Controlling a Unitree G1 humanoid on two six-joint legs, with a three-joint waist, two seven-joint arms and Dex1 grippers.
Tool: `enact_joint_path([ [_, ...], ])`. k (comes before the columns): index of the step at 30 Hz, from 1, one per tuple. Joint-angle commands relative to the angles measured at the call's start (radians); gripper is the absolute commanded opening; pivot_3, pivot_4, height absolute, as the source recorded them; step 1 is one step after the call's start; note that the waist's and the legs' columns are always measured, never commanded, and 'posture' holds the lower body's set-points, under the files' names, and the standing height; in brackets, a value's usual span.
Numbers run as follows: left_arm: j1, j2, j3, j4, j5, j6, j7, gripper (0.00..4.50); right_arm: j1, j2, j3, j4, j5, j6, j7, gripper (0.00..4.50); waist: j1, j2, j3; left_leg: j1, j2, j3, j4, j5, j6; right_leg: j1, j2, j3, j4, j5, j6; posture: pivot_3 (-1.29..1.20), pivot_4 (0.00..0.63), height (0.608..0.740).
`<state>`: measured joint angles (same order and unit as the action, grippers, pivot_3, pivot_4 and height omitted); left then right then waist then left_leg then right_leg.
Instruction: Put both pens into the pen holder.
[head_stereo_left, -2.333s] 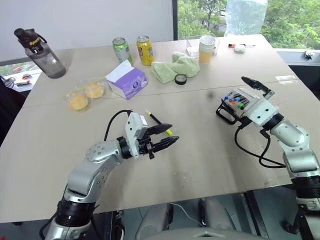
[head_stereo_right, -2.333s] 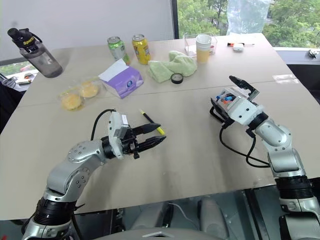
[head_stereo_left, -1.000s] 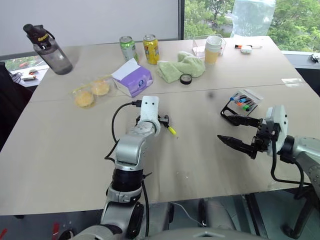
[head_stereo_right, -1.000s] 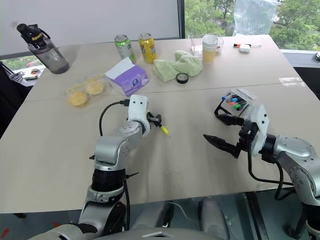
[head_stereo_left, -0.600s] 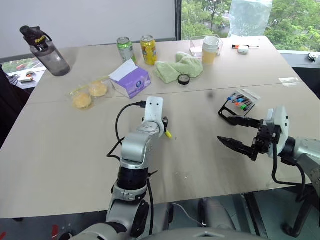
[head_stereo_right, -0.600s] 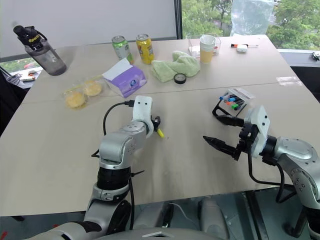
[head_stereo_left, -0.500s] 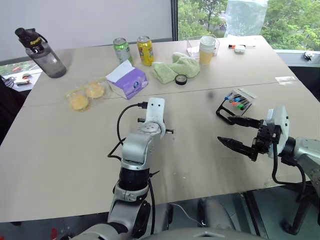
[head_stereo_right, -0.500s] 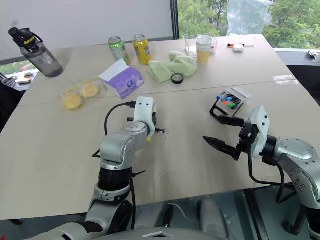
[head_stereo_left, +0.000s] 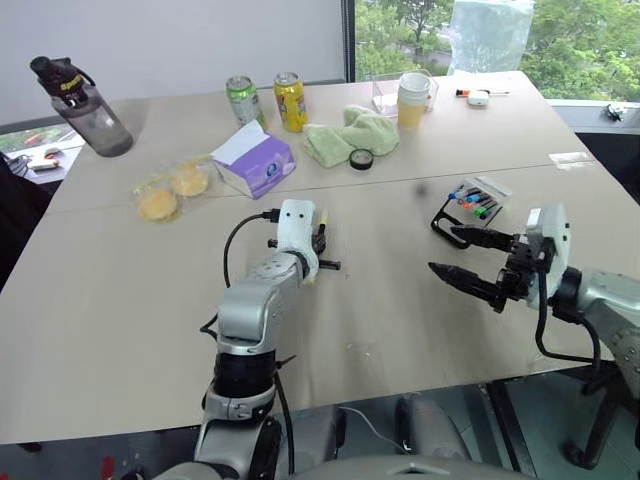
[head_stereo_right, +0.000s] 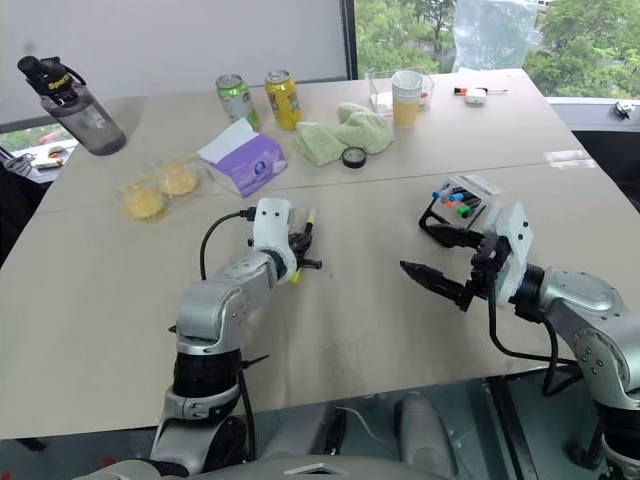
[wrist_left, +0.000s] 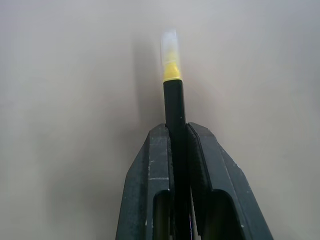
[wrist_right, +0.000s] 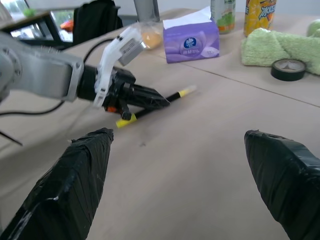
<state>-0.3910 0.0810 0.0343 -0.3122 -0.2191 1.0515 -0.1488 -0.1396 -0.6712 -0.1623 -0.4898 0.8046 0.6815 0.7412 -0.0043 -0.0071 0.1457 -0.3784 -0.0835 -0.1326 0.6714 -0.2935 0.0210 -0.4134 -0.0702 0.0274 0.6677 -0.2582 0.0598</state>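
Note:
A thin black pen (wrist_left: 174, 107) with a yellow cap end sticks out forward from my left gripper (wrist_left: 176, 131), whose fingers are shut on its barrel. In the left eye view this gripper (head_stereo_left: 318, 242) is at mid-table, and the pen (head_stereo_left: 322, 217) points away from me. Whether the pen touches the table I cannot tell. The pen holder (head_stereo_left: 478, 203) lies to the right, black with a wire loop and coloured pen tips. My right gripper (head_stereo_left: 445, 250) hovers just in front of it, open and empty, and its wrist view shows the pen (wrist_right: 176, 94).
At the back stand a purple tissue box (head_stereo_left: 256, 160), two cans (head_stereo_left: 241, 99), a green cloth (head_stereo_left: 352, 135), a black tape roll (head_stereo_left: 360, 158), a cup (head_stereo_left: 412, 98) and a dark water bottle (head_stereo_left: 84, 98). Bagged yellow buns (head_stereo_left: 170, 188) lie at the left.
My left gripper's fingers have shut on the pen, and the wrist has turned so that the pen points away. The right arm has moved from over the pen holder to in front of it, still open.

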Motion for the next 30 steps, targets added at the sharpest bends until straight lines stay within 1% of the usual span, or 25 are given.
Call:
enact_joint_path([
  [1, 0.025, 0.01, 0.014, -0.113, -0.156, -0.068, -0.176, 0.01, -0.048, 0.027, -0.003, -0.03, 0.086, 0.087, -0.077, 4.5, 0.002, 0.0, 0.0, -0.001, 0.0, 0.0, 0.0, 0.0, 0.0, 0.0, 0.0, 0.0, 0.0, 0.0, 0.0, 0.0, 0.15, 0.74],
  [3, 0.05, 0.046, -0.004, -0.148, -0.211, -0.096, -0.264, 0.01, -0.07, 0.044, -0.015, -0.038, 0.15, 0.142, -0.117, 4.5, 0.006, 0.0, 0.0, -0.001, 0.0, -0.001, 0.0, 0.0, 0.0, -0.001, 0.0, 0.0, -0.001, 0.0, 0.0, 0.0, 0.15, 0.74],
  [5, 0.062, 0.06, -0.005, -0.185, -0.277, -0.107, -0.327, 0.01, -0.106, 0.06, -0.03, -0.024, 0.23, 0.216, -0.188, 4.5, 0.009, 0.0, 0.0, -0.002, 0.0, -0.002, 0.0, 0.0, 0.0, 0.0, 0.0, 0.0, -0.002, 0.0, 0.0, 0.0, 0.15, 0.74],
  [9, 0.079, 0.071, -0.008, -0.232, -0.391, -0.112, -0.4, 0.01, -0.169, 0.081, -0.04, 0.001, 0.35, 0.31, -0.296, 4.5, 0.013, 0.0, 0.0, -0.002, 0.0, -0.002, 0.0, 0.0, 0.0, 0.0, 0.0, 0.0, -0.002, 0.0, 0.0, 0.0, 0.15, 0.74],
  [13, 0.095, 0.093, -0.026, -0.265, -0.472, -0.106, -0.442, 0.01, -0.212, 0.104, -0.026, 0.017, 0.422, 0.36, -0.381, 4.5, 0.015, 0.0, 0.0, -0.002, 0.0, -0.002, 0.0, 0.0, 0.0, 0.0, 0.0, 0.0, -0.002, 0.0, 0.0, 0.0, 0.15, 0.74],
  [14, 0.096, 0.1, -0.035, -0.271, -0.481, -0.108, -0.446, 0.01, -0.222, 0.113, -0.014, 0.024, 0.422, 0.365, -0.393, 4.5, 0.015, 0.0, 0.0, -0.002, 0.0, -0.002, 0.0, 0.0, 0.0, 0.0, 0.0, 0.0, -0.002, 0.0, 0.0, 0.0, 0.15, 0.74],
  [17, 0.091, 0.119, -0.053, -0.273, -0.492, -0.118, -0.439, 0.01, -0.259, 0.163, -0.015, 0.048, 0.507, 0.373, -0.446, 4.5, 0.013, 0.0, 0.0, -0.001, 0.0, -0.002, -0.001, 0.0, 0.0, 0.0, 0.0, 0.0, -0.003, 0.0, 0.0, 0.0, 0.15, 0.74],
  [20, 0.088, 0.136, -0.059, -0.27, -0.505, -0.127, -0.437, 0.01, -0.275, 0.179, -0.02, 0.053, 0.546, 0.374, -0.479, 4.5, 0.014, 0.0, 0.0, -0.001, 0.0, -0.002, -0.001, 0.0, 0.0, 0.0, 0.0, 0.0, -0.002, 0.0, 0.0, 0.0, 0.15, 0.74],
  [21, 0.087, 0.142, -0.061, -0.267, -0.507, -0.129, -0.436, 0.0, -0.273, 0.177, -0.016, 0.05, 0.551, 0.375, -0.479, 3.96, 0.014, 0.0, 0.0, -0.001, 0.0, -0.002, -0.001, 0.0, 0.0, 0.0, 0.0, 0.0, -0.003, 0.0, 0.0, 0.0, 0.15, 0.74],
  [23, 0.084, 0.153, -0.065, -0.262, -0.508, -0.136, -0.433, 0.0, -0.267, 0.168, -0.005, 0.04, 0.555, 0.379, -0.472, 3.21, 0.014, 0.0, 0.0, -0.002, 0.0, -0.002, -0.001, 0.0, 0.0, 0.0, 0.0, -0.001, -0.003, 0.0, 0.0, 0.0, 0.15, 0.74],
  [26, 0.082, 0.162, -0.069, -0.256, -0.512, -0.146, -0.429, 0.0, -0.254, 0.156, 0.012, 0.024, 0.557, 0.384, -0.464, 1.77, 0.015, 0.0, 0.0, -0.002, 0.0, -0.002, -0.001, 0.0, 0.0, 0.0, 0.0, -0.002, -0.003, 0.0, 0.0, 0.0, 0.15, 0.74],
  [27, 0.082, 0.162, -0.069, -0.254, -0.514, -0.148, -0.427, 0.0, -0.251, 0.154, 0.015, 0.021, 0.558, 0.384, -0.462, 1.45, 0.015, 0.0, 0.0, -0.002, 0.0, -0.002, -0.001, 0.0, 0.0, 0.0, 0.0, -0.002, -0.003, 0.0, 0.0, 0.0, 0.15, 0.74],
  [28, 0.082, 0.162, -0.069, -0.252, -0.521, -0.148, -0.427, 0.0, -0.249, 0.152, 0.017, 0.02, 0.557, 0.382, -0.464, 0.82, 0.015, 0.0, 0.0, -0.002, 0.0, -0.002, -0.001, 0.0, 0.0, 0.0, 0.0, -0.002, -0.003, 0.0, 0.0, 0.0, 0.15, 0.74],
  [29, 0.083, 0.161, -0.068, -0.25, -0.529, -0.145, -0.426, 0.0, -0.248, 0.152, 0.018, 0.019, 0.556, 0.378, -0.465, 0.5, 0.014, 0.0, 0.0, -0.001, 0.0, -0.002, -0.001, 0.0, 0.0, 0.0, 0.0, -0.002, -0.003, 0.0, 0.0, 0.0, 0.15, 0.74],
  [30, 0.085, 0.157, -0.062, -0.247, -0.543, -0.138, -0.419, 0.47, -0.248, 0.152, 0.017, 0.018, 0.553, 0.372, -0.467, 0.19, 0.013, 0.0, 0.0, -0.002, 0.0, -0.002, -0.001, 0.0, 0.0, 0.0, 0.0, -0.002, -0.003, 0.0, 0.0, 0.0, 0.15, 0.74],
])
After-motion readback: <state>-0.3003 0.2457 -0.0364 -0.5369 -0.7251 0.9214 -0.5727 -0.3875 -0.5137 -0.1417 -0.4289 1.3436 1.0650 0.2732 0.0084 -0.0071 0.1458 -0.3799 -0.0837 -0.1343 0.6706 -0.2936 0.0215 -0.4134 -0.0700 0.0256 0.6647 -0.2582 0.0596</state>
